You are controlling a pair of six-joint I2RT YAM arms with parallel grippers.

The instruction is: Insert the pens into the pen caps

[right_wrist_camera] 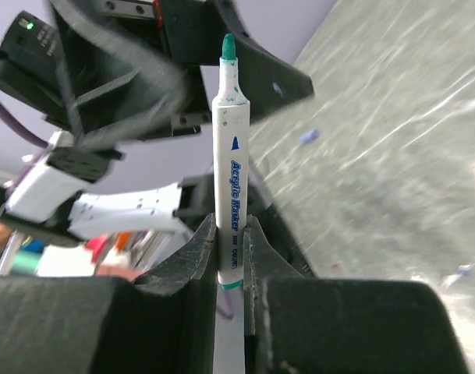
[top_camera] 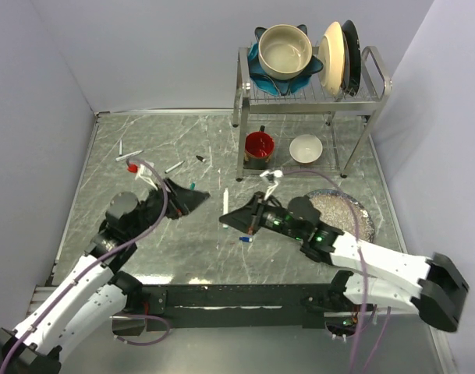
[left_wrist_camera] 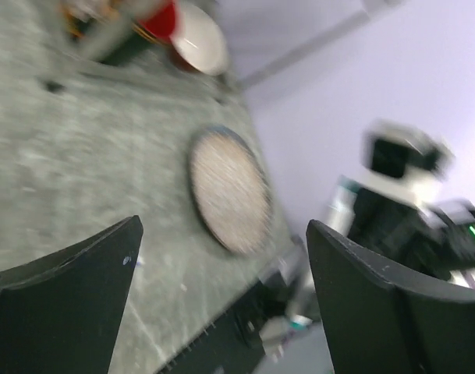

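Note:
My right gripper (top_camera: 239, 218) is shut on a white pen (top_camera: 225, 204) and holds it near the table's middle. In the right wrist view the pen (right_wrist_camera: 231, 156) stands upright between the fingers (right_wrist_camera: 202, 249), teal tip uncapped. My right gripper (right_wrist_camera: 230, 230) faces the left arm. A blue cap (top_camera: 246, 239) lies just below it and also shows in the right wrist view (right_wrist_camera: 307, 136). My left gripper (top_camera: 195, 198) is open and empty, its jaws wide apart in the blurred left wrist view (left_wrist_camera: 221, 226). Other pens (top_camera: 173, 167) and a black cap (top_camera: 200, 159) lie at the back left.
A dish rack (top_camera: 311, 86) with bowls and plates stands at the back right. Under it are a red cup (top_camera: 259, 145) and a white bowl (top_camera: 306, 148). A speckled plate (top_camera: 348, 210) lies at the right, also in the left wrist view (left_wrist_camera: 229, 191).

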